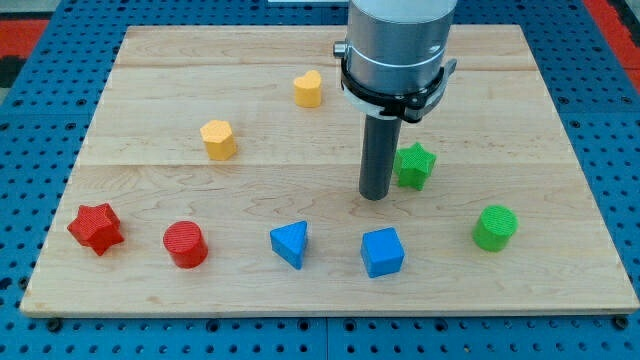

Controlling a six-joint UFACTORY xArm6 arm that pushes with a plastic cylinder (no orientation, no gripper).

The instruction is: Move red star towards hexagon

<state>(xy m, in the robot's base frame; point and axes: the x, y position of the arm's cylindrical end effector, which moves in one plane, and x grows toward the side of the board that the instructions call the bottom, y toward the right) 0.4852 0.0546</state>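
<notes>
The red star [95, 228] lies near the board's lower left corner. The yellow hexagon [218, 139] sits up and to the right of it, in the left half of the board. My tip [375, 194] rests on the board right of centre, just left of the green star [414, 165]. It is far to the right of the red star and touches no block.
A red cylinder [186, 244] stands just right of the red star. A blue triangle [290, 243] and a blue cube [382, 251] lie along the bottom. A green cylinder [494, 227] is at the right, a yellow heart [308, 89] near the top.
</notes>
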